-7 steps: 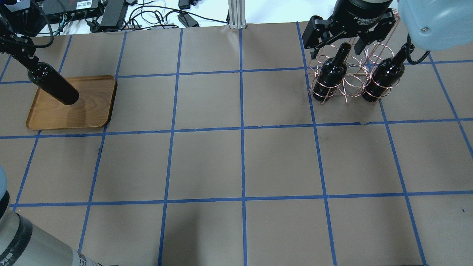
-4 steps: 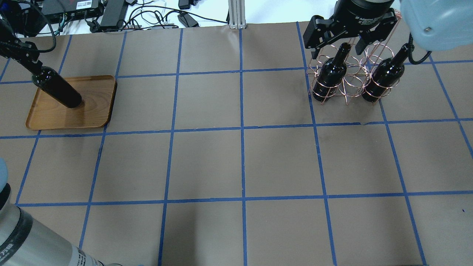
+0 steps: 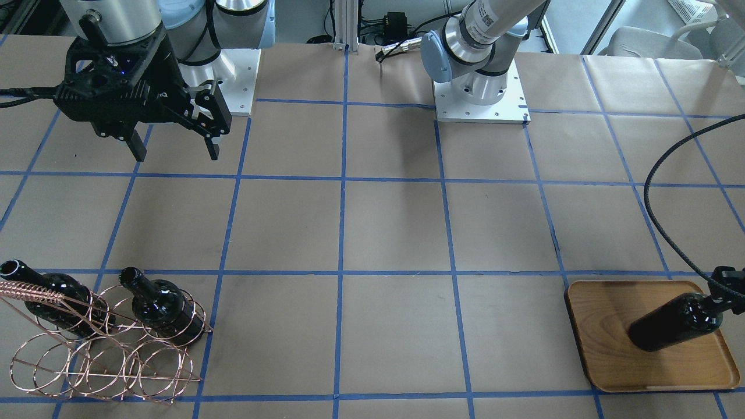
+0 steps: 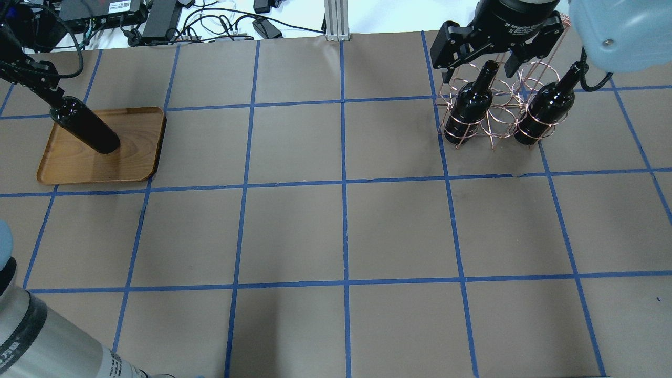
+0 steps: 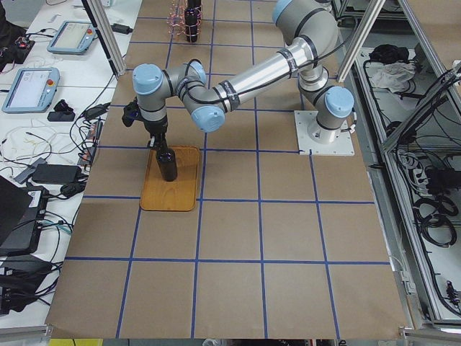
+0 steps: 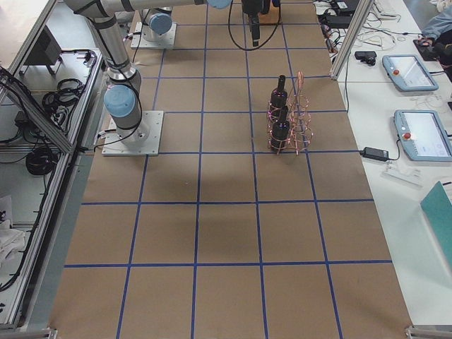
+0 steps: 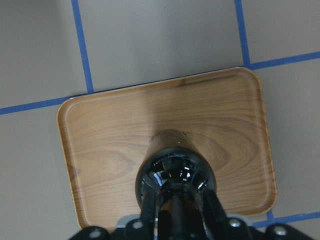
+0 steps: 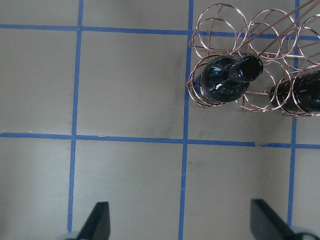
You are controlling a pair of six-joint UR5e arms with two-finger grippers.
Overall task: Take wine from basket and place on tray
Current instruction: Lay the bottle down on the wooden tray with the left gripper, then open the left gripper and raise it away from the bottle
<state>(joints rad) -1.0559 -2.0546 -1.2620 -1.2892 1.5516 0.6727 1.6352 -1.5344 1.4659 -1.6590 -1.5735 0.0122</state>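
Observation:
My left gripper [image 4: 41,85] is shut on the neck of a near-black wine bottle [image 4: 86,128]. It holds the bottle upright, base at or just above the wooden tray [image 4: 100,165]. The left wrist view shows the bottle [image 7: 175,175] over the tray's [image 7: 110,125] middle. My right gripper [image 4: 479,73] is open and empty, high above the copper wire basket [image 4: 493,123]. Two more bottles [image 4: 470,110] [image 4: 546,113] stand in the basket's loops. In the right wrist view the basket [image 8: 225,30] and both its bottles lie ahead of the fingers [image 8: 97,222].
Brown paper with a blue tape grid [image 4: 344,184] covers the table. The basket's coiled handle [image 3: 32,289] rises over its loops. Cables and boxes [image 4: 157,18] lie beyond the far edge. A black cable [image 3: 663,174] hangs toward the left wrist.
My left gripper has moved the bottle down and a little right over the tray, and the bottle looks more upright. The right gripper has hardly moved.

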